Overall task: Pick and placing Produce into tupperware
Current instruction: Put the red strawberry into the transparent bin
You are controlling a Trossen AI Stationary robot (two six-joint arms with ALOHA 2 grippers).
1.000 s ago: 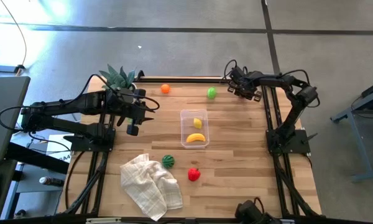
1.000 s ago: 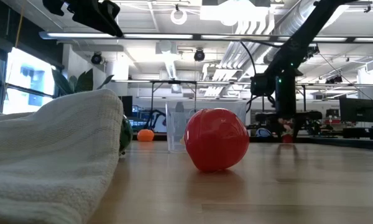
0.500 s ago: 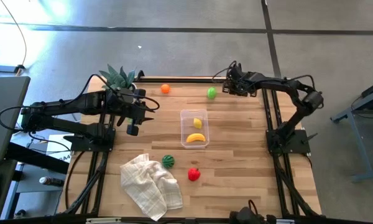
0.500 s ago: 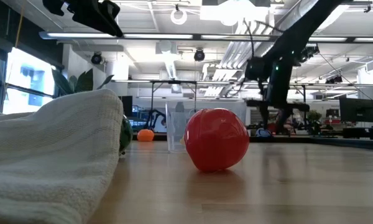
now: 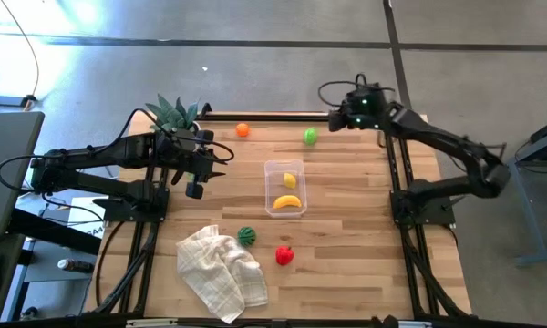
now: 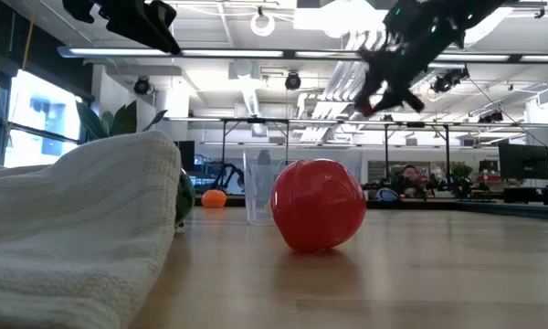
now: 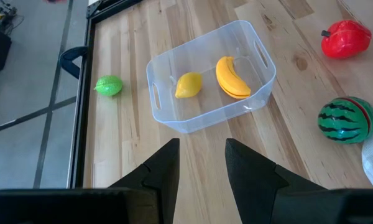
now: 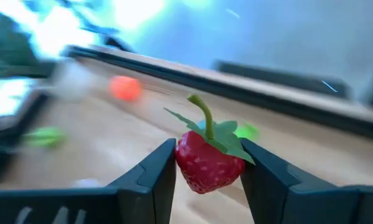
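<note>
The clear tub (image 5: 285, 188) stands mid-table with a yellow lemon (image 5: 290, 179) and a banana (image 5: 287, 202) inside. My right gripper (image 5: 345, 115) is above the table's far right part, shut on a red strawberry (image 8: 206, 163). My left gripper (image 5: 195, 179) hovers open and empty to the left of the tub (image 7: 211, 74). An orange (image 5: 242, 130) and a green lime (image 5: 310, 136) lie near the far edge. A striped melon (image 5: 246, 236) and a red pepper (image 5: 283, 256) lie nearer the front edge. My right gripper pinches the strawberry's two red sides (image 8: 181, 163) between its two fingers (image 8: 156, 175). The green leaves and stem (image 8: 205, 118) stick out past the fingers. The fingers point toward the table's left. The strawberry is lifted clear of the table.
A white checked cloth (image 5: 221, 271) lies bunched at the front left, next to the melon. A spiky green plant (image 5: 173, 114) stands at the far left corner. Bare wood lies to the right of the tub.
My right gripper has risen from near the table top at the far right corner to well above it, carrying the strawberry up, and has drifted a little toward the far edge.
</note>
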